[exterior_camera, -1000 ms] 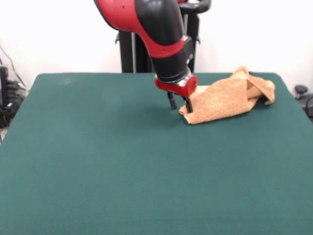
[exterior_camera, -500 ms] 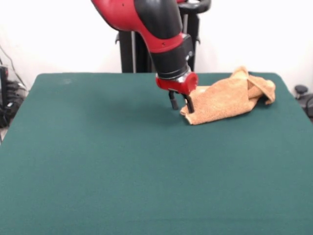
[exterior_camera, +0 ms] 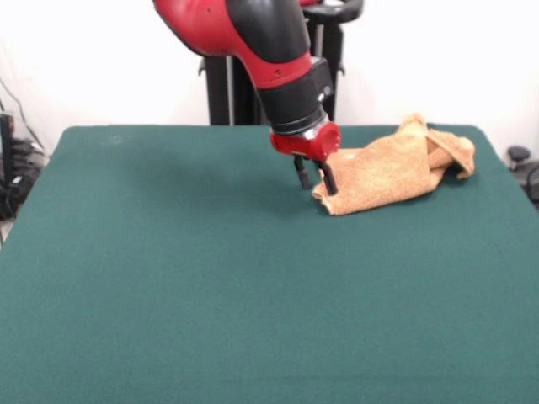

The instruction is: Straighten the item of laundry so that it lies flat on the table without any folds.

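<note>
The orange-tan towel [exterior_camera: 396,168] lies rumpled at the far right of the green table [exterior_camera: 210,278], with a folded-over bunch at its right end. My gripper [exterior_camera: 316,188] hangs from the red and black arm at the towel's left corner, low over the table. Its two black fingers are apart. The right finger [exterior_camera: 329,183] is against the towel's left corner, and the left finger stands over bare cloth beside it. A small white tag shows at the towel's back edge.
The robot's black pedestal [exterior_camera: 232,93] stands behind the table's far edge. Dark cables and gear [exterior_camera: 13,172] sit off the left edge, and a dark object [exterior_camera: 522,160] sits off the right edge. The towel lies close to the table's far right corner.
The arm has leaned and carried the gripper slightly to the right, against the towel's left corner. That corner has shifted a little to the right. The fingers stay apart.
</note>
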{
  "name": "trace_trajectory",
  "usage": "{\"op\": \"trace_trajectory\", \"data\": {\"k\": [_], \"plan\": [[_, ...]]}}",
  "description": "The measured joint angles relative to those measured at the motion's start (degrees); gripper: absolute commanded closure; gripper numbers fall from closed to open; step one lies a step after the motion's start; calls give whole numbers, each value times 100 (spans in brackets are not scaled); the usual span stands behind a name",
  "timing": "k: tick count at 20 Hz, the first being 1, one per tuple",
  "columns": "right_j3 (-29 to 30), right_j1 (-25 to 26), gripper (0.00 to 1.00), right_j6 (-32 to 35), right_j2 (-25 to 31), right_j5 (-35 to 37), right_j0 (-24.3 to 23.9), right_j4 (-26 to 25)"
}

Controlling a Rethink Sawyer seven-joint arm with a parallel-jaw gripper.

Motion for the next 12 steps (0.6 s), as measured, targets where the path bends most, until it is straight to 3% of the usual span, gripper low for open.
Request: {"op": "trace_trajectory", "data": {"k": [12], "plan": [[3, 252, 0, 347, 851, -19, 183, -1]]}}
